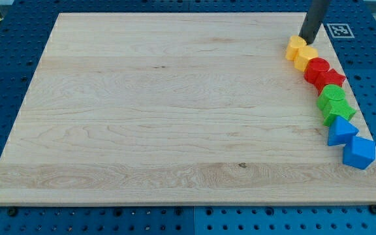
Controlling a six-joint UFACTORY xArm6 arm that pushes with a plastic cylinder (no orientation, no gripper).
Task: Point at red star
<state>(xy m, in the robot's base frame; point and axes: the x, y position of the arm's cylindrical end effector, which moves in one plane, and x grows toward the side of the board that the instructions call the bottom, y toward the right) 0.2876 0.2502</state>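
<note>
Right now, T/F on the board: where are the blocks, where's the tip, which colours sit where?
1. The blocks form a line along the view's right edge. True.
2. My tip sits by the blue blocks. False: it is at the line's top end, beside the yellow blocks.
3. The red blocks lie between the yellow and the green blocks. True.
4. The blue blocks are nearest the view's top. False: they end the line at the bottom.
5. My tip touches a red block. False: the yellow blocks lie between.
</note>
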